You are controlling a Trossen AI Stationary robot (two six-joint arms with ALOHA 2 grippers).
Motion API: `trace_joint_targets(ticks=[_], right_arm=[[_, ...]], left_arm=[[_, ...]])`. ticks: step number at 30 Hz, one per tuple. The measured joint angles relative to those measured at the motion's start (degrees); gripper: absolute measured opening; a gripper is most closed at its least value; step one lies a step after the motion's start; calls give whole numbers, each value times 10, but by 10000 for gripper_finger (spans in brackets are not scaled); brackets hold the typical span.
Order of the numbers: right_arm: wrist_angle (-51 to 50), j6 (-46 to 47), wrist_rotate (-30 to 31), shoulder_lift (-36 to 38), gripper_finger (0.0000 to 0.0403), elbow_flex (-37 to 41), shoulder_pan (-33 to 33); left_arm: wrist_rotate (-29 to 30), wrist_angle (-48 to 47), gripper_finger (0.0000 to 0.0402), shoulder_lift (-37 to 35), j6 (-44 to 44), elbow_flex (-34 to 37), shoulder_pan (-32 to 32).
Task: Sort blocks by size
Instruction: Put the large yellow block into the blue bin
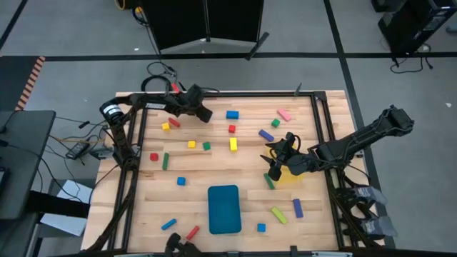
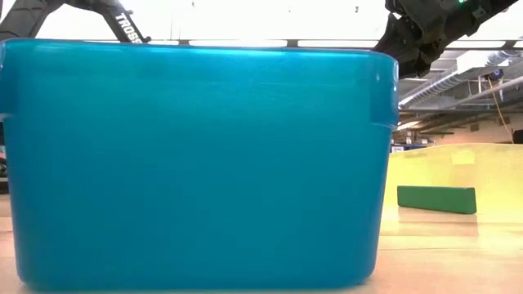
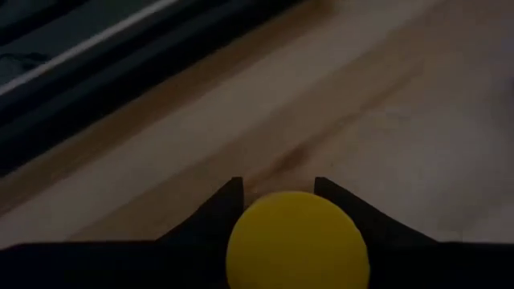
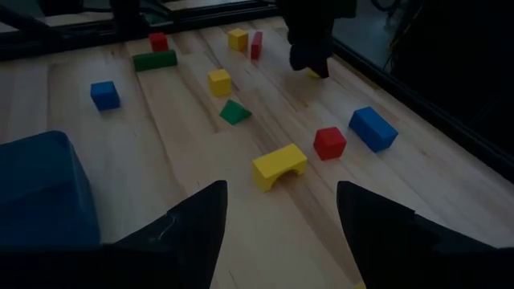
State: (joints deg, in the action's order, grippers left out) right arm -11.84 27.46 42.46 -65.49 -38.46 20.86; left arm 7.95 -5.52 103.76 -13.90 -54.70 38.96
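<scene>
Left tool, upper left of the high view, grasps a yellow round block between its fingers. Right tool, right of centre, hangs released above the surface. Blocks lie scattered around the blue tray.

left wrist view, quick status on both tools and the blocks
Left tool around a round yellow block near the far-left rail. Right tool open over mid-table, empty. Coloured blocks scattered on the wooden table; nothing blocking.
</scene>
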Motion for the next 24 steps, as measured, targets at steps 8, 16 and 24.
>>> trace_joint_targets(ticks=[8,16,24], right_arm=[[12,0,0,0,243,0,0],[30,-5,0,0,241,0,-1],[33,-4,-1,0,236,0,-1]], left_arm=[[-29,1,132,-90,35,0,-98],[-125,0,132,-188,88,0,-297],[-130,46,132,-165,63,1,-529]])
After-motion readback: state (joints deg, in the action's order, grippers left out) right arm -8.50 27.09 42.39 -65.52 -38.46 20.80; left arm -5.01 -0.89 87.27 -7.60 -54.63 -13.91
